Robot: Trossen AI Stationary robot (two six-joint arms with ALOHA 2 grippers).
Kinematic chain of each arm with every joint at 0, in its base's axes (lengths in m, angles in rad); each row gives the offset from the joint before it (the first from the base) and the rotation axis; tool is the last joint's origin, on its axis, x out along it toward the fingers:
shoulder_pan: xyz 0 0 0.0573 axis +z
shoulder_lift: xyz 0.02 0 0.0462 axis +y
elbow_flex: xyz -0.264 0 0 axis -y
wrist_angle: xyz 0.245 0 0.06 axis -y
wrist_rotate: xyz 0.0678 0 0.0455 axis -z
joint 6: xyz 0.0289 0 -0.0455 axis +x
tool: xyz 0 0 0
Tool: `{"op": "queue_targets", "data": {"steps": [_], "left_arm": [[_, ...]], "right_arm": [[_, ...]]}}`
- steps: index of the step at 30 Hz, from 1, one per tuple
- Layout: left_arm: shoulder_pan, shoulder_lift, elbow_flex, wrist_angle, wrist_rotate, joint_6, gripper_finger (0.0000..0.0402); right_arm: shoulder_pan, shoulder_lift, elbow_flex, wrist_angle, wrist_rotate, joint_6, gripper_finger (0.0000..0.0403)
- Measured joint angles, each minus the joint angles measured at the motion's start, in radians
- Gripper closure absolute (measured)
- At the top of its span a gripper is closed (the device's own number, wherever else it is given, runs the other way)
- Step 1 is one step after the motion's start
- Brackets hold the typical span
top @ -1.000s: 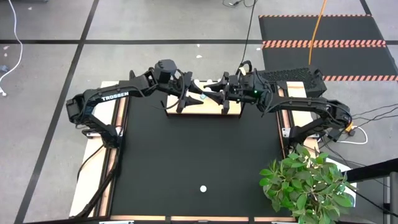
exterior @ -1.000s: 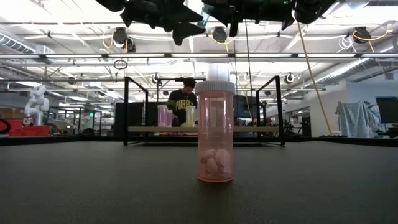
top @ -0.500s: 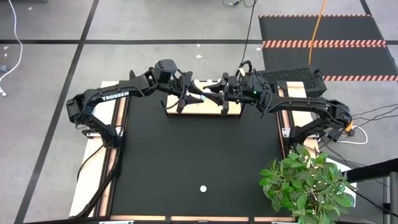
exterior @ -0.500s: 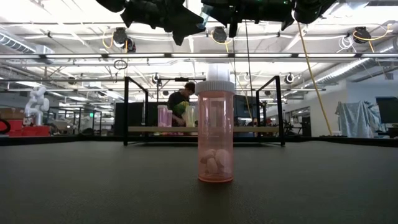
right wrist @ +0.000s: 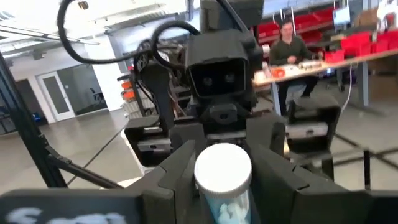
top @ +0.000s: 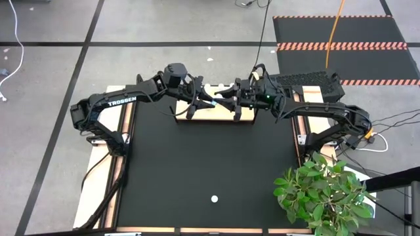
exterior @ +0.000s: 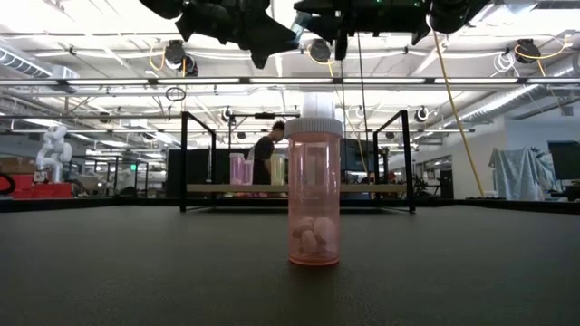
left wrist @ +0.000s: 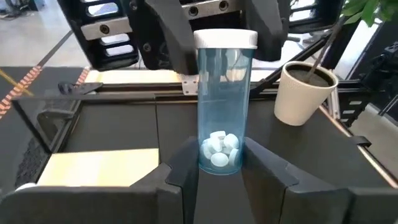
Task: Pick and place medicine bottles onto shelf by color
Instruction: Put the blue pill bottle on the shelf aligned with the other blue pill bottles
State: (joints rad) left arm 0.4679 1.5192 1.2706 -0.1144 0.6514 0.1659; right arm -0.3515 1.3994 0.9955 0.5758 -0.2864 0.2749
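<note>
While both arms met over the shelf (top: 213, 111) at the bench's (top: 203, 164) twelve o'clock edge, the left gripper (left wrist: 219, 167) had its fingers against the base of a teal-blue bottle (left wrist: 222, 112), white pills visible at its bottom. The right gripper (right wrist: 222, 180) was clamped on the same bottle's (right wrist: 222, 186) cap end, so the bottle hung between the two grippers above the light-wood board. On the shelf stood a pink bottle (exterior: 239, 168) and a pale one (exterior: 276, 168). Toward six o'clock, well apart from the shelf, a lone pink bottle (exterior: 314, 192) stood upright on the bench. A potted plant (top: 325, 193) sat at four o'clock. A person (exterior: 266, 154) showed behind the shelf.
</note>
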Motion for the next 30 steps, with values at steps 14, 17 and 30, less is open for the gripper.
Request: {"op": "queue_targets", "data": {"steps": [14, 17, 30], "left_arm": [[0.034, -0.002, 0.001, 0.011, -0.162, 0.045, 0.0293], [0.039, -0.002, 0.001, 0.009, -0.172, 0.063, 0.0293], [0.003, 0.042, -0.023, 0.013, -0.173, 0.113, 0.0293]], "right_arm": [[-0.122, 0.007, 0.508, -1.055, -0.003, -0.128, 0.0175], [-0.135, 0.077, 0.703, -1.255, -0.003, -0.193, 0.0176], [-0.058, 0.258, 0.982, -1.547, 0.027, -0.447, 0.0176]]}}
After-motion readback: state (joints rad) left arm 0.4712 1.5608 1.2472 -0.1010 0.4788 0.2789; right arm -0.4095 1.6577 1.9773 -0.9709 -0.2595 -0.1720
